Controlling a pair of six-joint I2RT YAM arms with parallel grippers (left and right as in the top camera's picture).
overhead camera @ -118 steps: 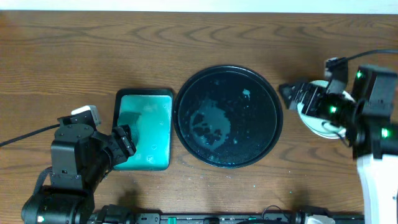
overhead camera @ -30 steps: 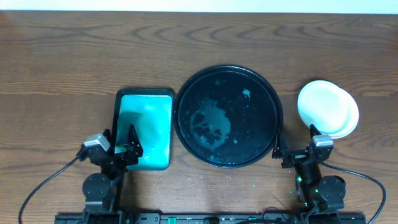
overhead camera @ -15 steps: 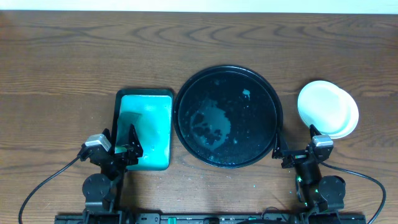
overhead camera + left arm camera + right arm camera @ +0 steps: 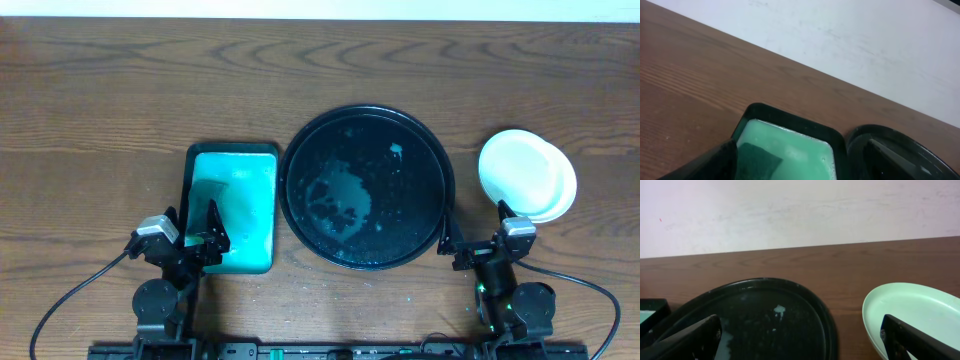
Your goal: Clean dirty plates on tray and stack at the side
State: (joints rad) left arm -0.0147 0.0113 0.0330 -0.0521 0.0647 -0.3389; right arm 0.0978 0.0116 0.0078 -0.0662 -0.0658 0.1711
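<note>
Plates (image 4: 520, 172) stacked right of tray (image 4: 410, 215), nearest right gripper (image 4: 473, 230); it and left gripper (image 4: 192, 226) gape wide, empty.

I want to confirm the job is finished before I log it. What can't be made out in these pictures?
Plates, overhead: the top one covers those beneath, only one lower rim peeks out; count and cleanliness underneath unknown.
Same stack, right wrist: cut off by the right and bottom edges.
Dark block in the basin, left wrist: cut off by the bottom edge; unidentifiable.
Tray, left wrist: only a corner shows.
</note>
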